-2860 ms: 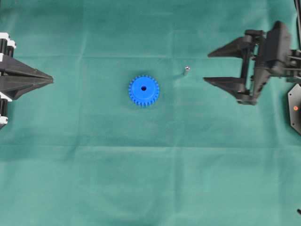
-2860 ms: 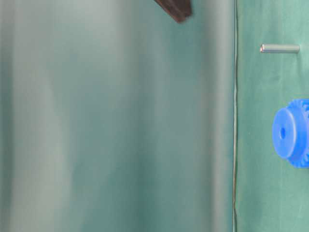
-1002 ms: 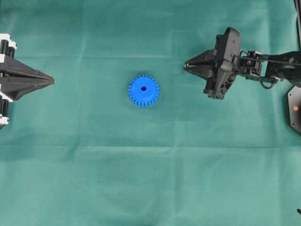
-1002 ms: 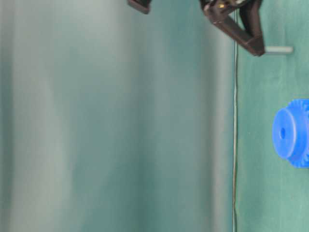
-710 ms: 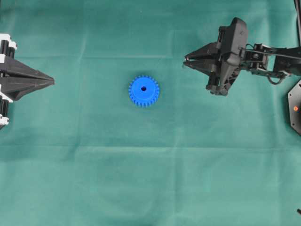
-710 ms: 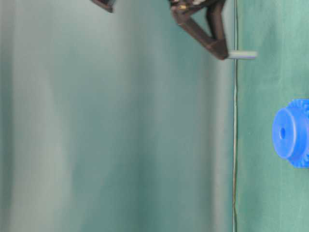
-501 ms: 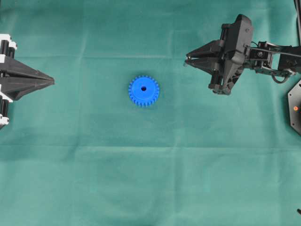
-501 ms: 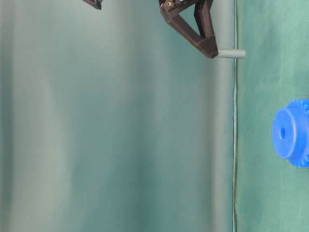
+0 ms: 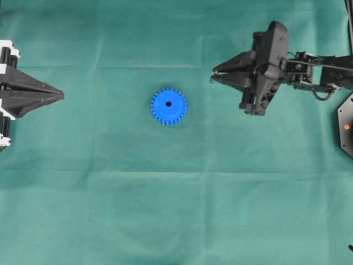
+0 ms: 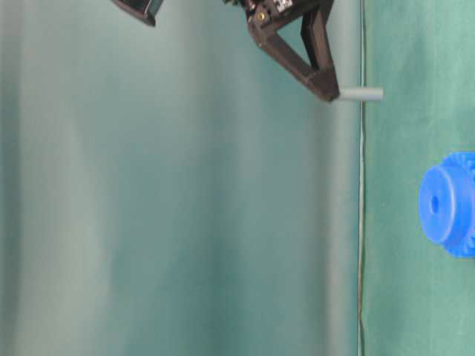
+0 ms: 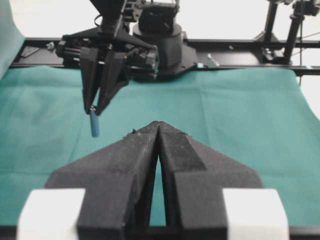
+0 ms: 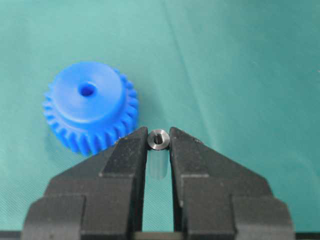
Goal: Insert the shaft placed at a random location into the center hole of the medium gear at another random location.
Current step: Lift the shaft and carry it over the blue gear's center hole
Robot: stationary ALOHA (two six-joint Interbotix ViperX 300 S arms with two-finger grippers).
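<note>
The blue medium gear (image 9: 169, 106) lies flat on the green cloth, its dark center hole (image 9: 168, 103) facing up; it also shows as the gear (image 12: 90, 106) with its center hole (image 12: 87, 90). My right gripper (image 9: 213, 75) hangs above the cloth to the gear's right, shut on the grey shaft (image 12: 159, 139), whose shiny end sits between the tips. The shaft (image 10: 361, 94) sticks down from the tips and, as the shaft (image 11: 94, 123), hangs clear of the cloth. My left gripper (image 9: 60, 96) rests at the far left, shut and holding nothing.
Green cloth (image 9: 176, 210) covers the whole table. A black base plate with a red dot (image 9: 346, 127) sits at the right edge. The right arm's links (image 9: 320, 74) stretch in from the right.
The right gripper, shut on the shaft, has lifted it off the cloth and shifted slightly left towards the gear. The gear and the left gripper have not moved.
</note>
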